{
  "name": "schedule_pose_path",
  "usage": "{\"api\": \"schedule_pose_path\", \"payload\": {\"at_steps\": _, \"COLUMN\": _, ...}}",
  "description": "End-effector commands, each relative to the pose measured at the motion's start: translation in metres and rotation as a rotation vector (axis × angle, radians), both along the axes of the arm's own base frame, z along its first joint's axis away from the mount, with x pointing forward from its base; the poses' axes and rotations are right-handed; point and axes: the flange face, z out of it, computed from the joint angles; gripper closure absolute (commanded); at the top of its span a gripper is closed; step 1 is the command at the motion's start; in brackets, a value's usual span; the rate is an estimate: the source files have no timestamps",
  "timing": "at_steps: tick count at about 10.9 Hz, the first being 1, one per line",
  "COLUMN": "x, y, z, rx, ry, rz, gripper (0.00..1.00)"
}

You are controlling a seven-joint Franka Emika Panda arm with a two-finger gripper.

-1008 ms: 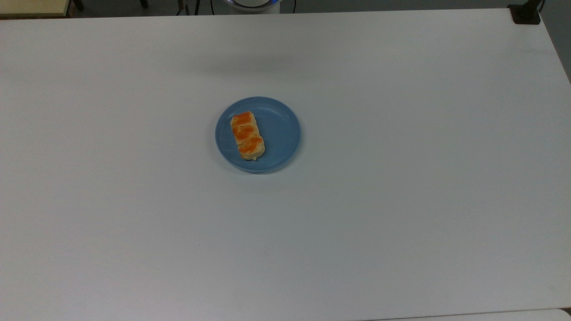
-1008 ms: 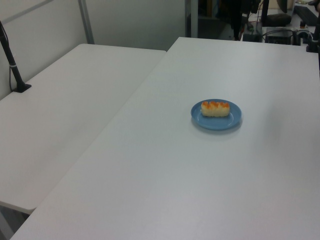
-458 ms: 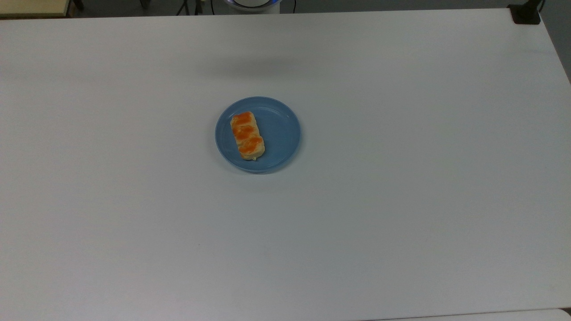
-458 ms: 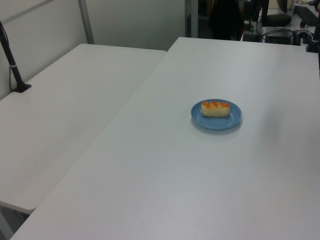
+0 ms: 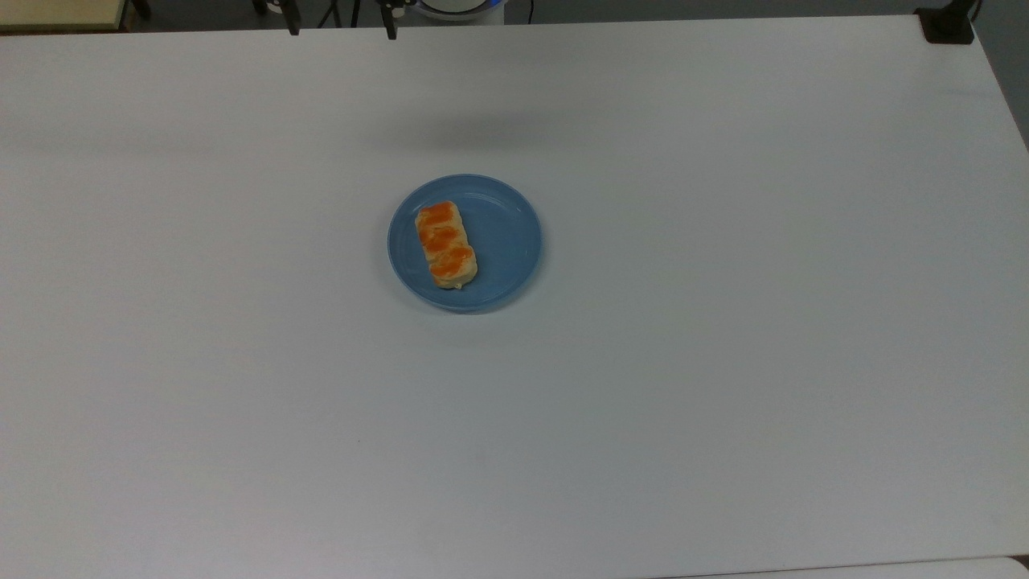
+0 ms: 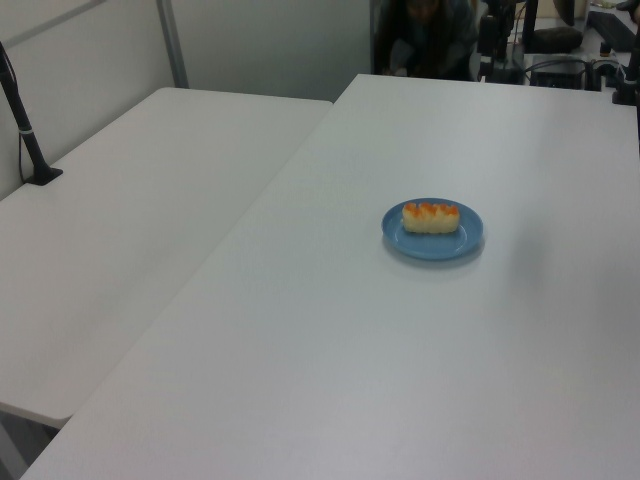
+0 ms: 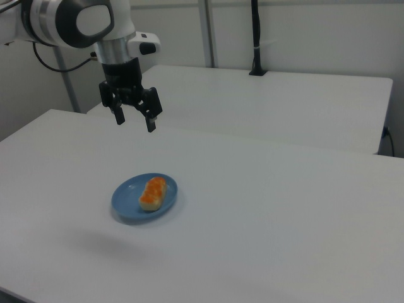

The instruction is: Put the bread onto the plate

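- Two dark fingertips (image 5: pixel 390 30) now poke down at the upper edge of the top view, left of centre, where a second ago there was bare floor; bread and plate haven't budged.
- And there it sits: the small oblong pale-yellow bread with orange-brown glazed patches (image 5: pixel 445 244) lies flat inside the round light-blue plastic plate with a raised rim (image 5: pixel 514 241), on the top view's left half of the dish, long axis running roughly up and down the frame.
- Left view agrees: the bread (image 6: pixel 431 217) rests within the plate (image 6: pixel 470 243), right of centre in the frame, clear of the rim.
- Over in the right view, the black two-finger gripper (image 7: pixel 134 120) hangs in the upper left of the frame, high above the white table (image 7: pixel 284 208), well apart from the plate (image 7: pixel 126 205) and bread (image 7: pixel 153 192) below it.
- Its fingers are spread apart with nothing between them.
- My read: the bread was on the plate already, the gripper is still empty; this looks like the approach.
- Next move calls for care, bringing the arm lower and closer so nothing nudges the dish.
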Motion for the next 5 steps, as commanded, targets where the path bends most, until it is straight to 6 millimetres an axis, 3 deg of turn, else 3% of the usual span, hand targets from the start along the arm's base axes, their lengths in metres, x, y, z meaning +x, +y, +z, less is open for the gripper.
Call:
{"api": "schedule_pose_path", "payload": {"at_steps": 1, "x": 0.0015, "y": 0.0079, "z": -0.0004, "rx": 0.037, "ry": -0.006, "rz": 0.090, "gripper": 0.00}}
{"api": "schedule_pose_path", "payload": {"at_steps": 5, "x": 0.0013, "y": 0.0071, "z": 0.0020, "rx": 0.039, "ry": -0.012, "rz": 0.076, "gripper": 0.00}}
